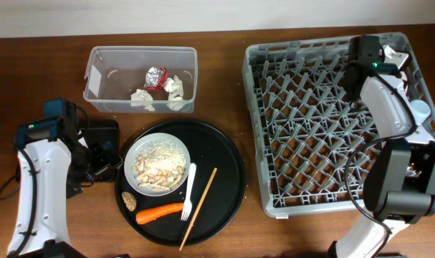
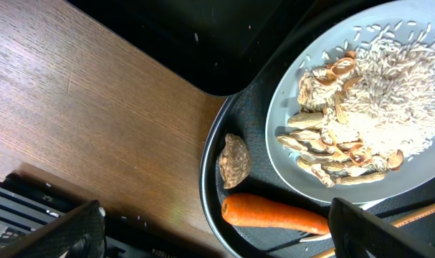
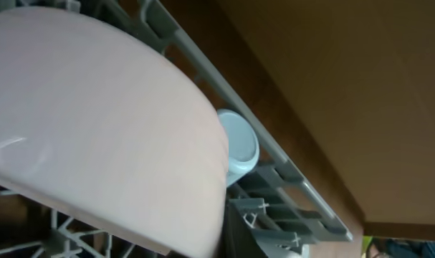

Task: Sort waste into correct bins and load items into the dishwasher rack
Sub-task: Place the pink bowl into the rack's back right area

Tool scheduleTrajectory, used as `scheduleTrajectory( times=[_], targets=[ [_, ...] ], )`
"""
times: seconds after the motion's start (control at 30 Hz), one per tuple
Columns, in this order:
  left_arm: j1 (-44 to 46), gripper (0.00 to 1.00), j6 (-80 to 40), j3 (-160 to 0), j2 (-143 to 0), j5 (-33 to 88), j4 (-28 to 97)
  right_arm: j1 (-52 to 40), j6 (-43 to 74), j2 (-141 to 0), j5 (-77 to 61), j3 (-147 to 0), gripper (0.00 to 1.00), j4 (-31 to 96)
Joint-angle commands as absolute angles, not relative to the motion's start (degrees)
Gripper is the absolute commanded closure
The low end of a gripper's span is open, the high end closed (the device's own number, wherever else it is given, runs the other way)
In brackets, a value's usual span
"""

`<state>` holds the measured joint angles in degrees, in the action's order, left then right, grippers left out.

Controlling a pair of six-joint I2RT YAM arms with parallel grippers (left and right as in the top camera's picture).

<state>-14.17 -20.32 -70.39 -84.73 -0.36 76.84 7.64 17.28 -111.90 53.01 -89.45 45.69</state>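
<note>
Towards the near edge of the wooden bench (image 1: pixel 31 57), left of centre, a large round black tray (image 1: pixel 228 172) is seen. An orange carrot (image 1: pixel 160 213), a small brown lump (image 1: pixel 129 201), a white fork (image 1: pixel 189 192) and a thin wooden chopstick (image 1: pixel 199 208) are laid on it. Just beyond them, a white round plate (image 1: pixel 157 136) is heaped with pale rice-like food scraps (image 1: pixel 163 154).

By the left edge, the left gripper (image 1: pixel 99 158) is held beside the round tray, its fingers spread wide with nothing between them. A shallow black rectangular tray (image 1: pixel 106 131) is set just beyond it.

Nearer the far edge, a clear plastic rectangular tub (image 1: pixel 117 72) is loaded with crumpled white paper napkins (image 1: pixel 142 97) and a small red-and-silver foil wrapper (image 1: pixel 156 75).

The right half is taken up by a large square grey plastic rack (image 1: pixel 254 129). A light blue cup (image 1: pixel 420 109) is lodged at its right wall. The right gripper (image 1: pixel 380 56) is poised over the rack's far right corner; its grip cannot be made out. In the right wrist view a pale pink bowl (image 3: pixel 95 122) is seen close against the camera, beside the cup.
</note>
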Motion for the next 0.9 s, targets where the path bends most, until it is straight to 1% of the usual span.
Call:
scheduleTrajectory(
  times=[0.0,0.1,0.13,0.17,0.2,0.23,0.27,0.3,0.37,0.43,0.47,0.5,0.53,0.57,0.6,0.63,0.67,0.7,0.8,0.83,0.87],
  targets=[
    [-14.3,0.01,-19.7,-70.3,-83.7,0.3,76.6,5.8,17.0,-110.8,52.9,-89.1,0.96,48.0],
    [-14.3,0.01,-19.6,-70.3,-83.7,0.3,76.7,1.5,17.0,-110.8,52.9,-89.1,0.96,48.4],
    [-14.3,0.01,-19.6,-70.3,-83.7,0.3,76.7,0.5,17.0,-110.8,52.9,-89.1,0.93,48.5],
    [-14.3,0.01,-19.6,-70.3,-83.7,0.3,76.7,-1.3,17.0,-110.8,51.0,-89.1,0.54,49.2],
    [-14.3,0.01,-19.6,-70.3,-83.7,0.3,76.7,-2.0,17.0,-110.8,48.4,-89.1,0.39,50.4],
    [-14.3,0.01,-19.6,-70.3,-83.7,0.3,76.7,-2.3,17.0,-110.8,45.1,-89.1,0.31,51.9],
    [-14.3,0.01,-19.6,-70.3,-83.7,0.3,76.7,-2.2,17.0,-110.8,42.1,-89.1,0.29,54.4],
    [-14.3,0.01,-19.6,-70.3,-83.7,0.3,76.7,-2.2,17.0,-110.8,42.2,-89.1,0.26,57.0],
    [-14.3,0.01,-19.6,-70.3,-83.7,0.3,76.7,-2.2,18.6,-109.1,42.6,-89.1,0.26,59.5],
    [-14.3,0.01,-19.6,-70.3,-83.7,0.3,76.7,-2.1,20.4,-103.8,41.3,-89.1,0.26,60.8],
    [-14.3,0.01,-19.6,-70.3,-83.7,0.3,76.7,-2.1,20.4,-100.9,37.6,-89.1,0.31,62.4],
    [-14.3,0.01,-19.6,-70.3,-83.7,0.3,76.7,-2.1,20.4,-98.0,34.1,-89.1,0.45,65.3],
    [-14.3,0.01,-19.6,-70.3,-83.7,0.3,76.6,-0.9,20.3,-95.3,23.2,-89.1,0.78,69.6],
    [-14.3,0.01,-19.6,-70.3,-83.7,0.3,76.5,-0.3,15.6,-94.9,10.3,-89.1,0.84,71.7],
    [-14.3,0.01,-19.6,-70.3,-83.7,0.3,76.4,-0.6,6.6,-95.0,-3.3,-89.1,0.84,75.8],
    [-14.3,0.01,-19.6,-70.3,-83.7,0.3,76.4,-1.4,6.0,-95.0,-6.0,-89.0,0.84,79.0],
    [-14.3,0.01,-19.6,-70.3,-83.7,0.3,76.1,-3.8,6.0,-95.0,-5.8,-88.3,0.84,84.6],
    [-14.3,0.01,-19.6,-70.3,-83.7,0.3,75.7,-5.8,6.0,-95.0,-5.8,-87.2,0.83,86.5],
    [-14.3,0.01,-19.6,-70.3,-83.7,0.3,75.5,-10.7,6.4,-95.0,-7.1,-79.0,0.81,86.0],
    [-14.3,0.01,-19.6,-70.3,-83.7,0.3,75.4,-14.2,6.4,-95.0,-8.8,-73.5,0.82,83.5],
    [-14.3,0.01,-19.6,-70.3,-83.7,0.3,75.4,-15.6,6.4,-95.0,-9.1,-72.0,0.82,82.7]
  ],
)
